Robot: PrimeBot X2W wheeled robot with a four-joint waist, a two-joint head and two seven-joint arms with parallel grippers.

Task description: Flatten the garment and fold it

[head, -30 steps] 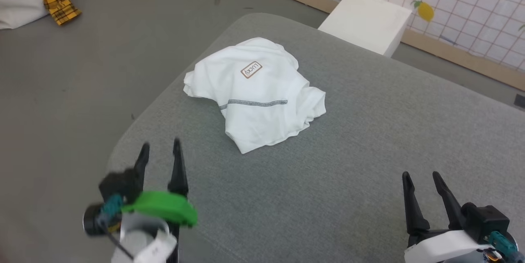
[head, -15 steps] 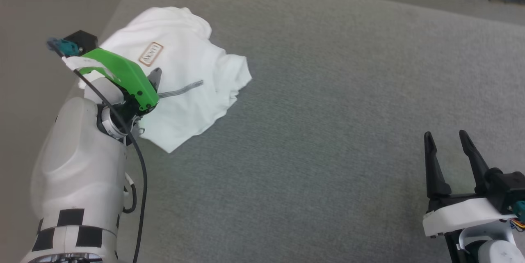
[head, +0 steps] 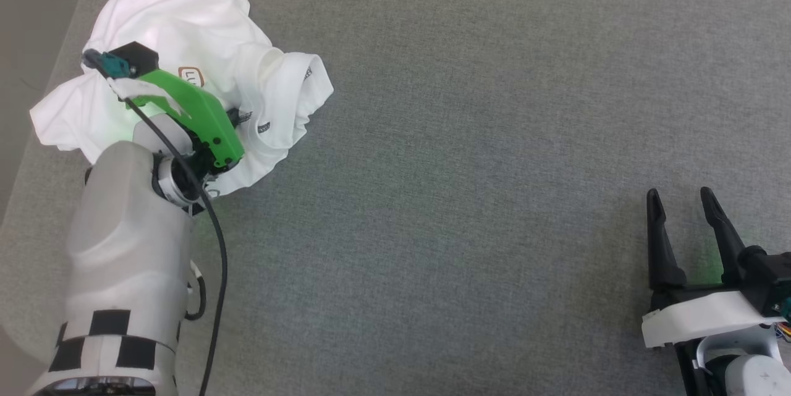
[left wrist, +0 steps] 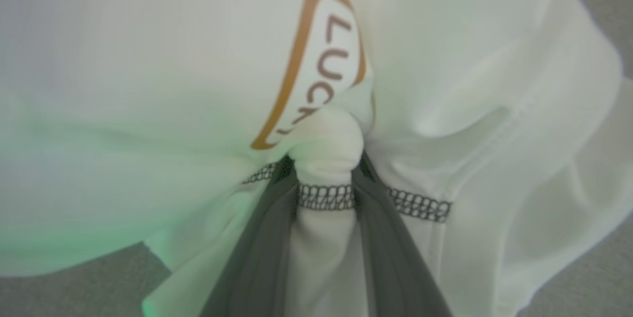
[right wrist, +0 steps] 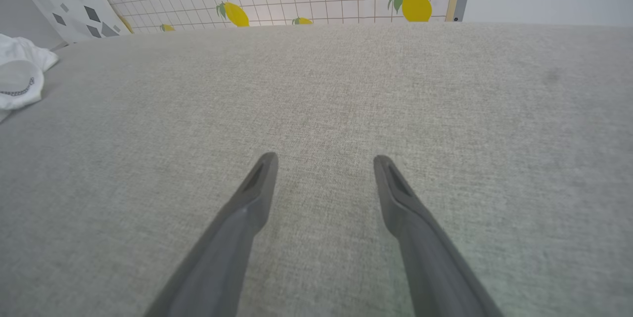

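The garment [head: 179, 19], a thin white shirt, lies bunched at the upper left of the grey cushion [head: 469, 136]. My left gripper [head: 238, 119] is shut on a fold of it, the fingertips mostly hidden under the green wrist mount. In the left wrist view the dark fingers [left wrist: 262, 248] of the left gripper [left wrist: 324, 168] pinch a knot of the garment [left wrist: 148, 60] just below the brown-bordered LUCKY patch [left wrist: 321, 60], across a zigzag seam [left wrist: 420, 205]. My right gripper [head: 678, 195] stands open over bare cushion at the lower right; this right gripper [right wrist: 324, 158] holds nothing. The garment [right wrist: 20, 74] shows far left.
The cushion's left edge [head: 43, 136] runs close beside the garment, with floor [head: 25, 13] beyond it. A tiled wall with lemon prints [right wrist: 415, 5] stands past the cushion's far edge in the right wrist view.
The head camera has tilted down and shifted. My left arm reached to the garment and shut on a fold near the patch, bunching the cloth. The right gripper stayed open and moved lower and sideways.
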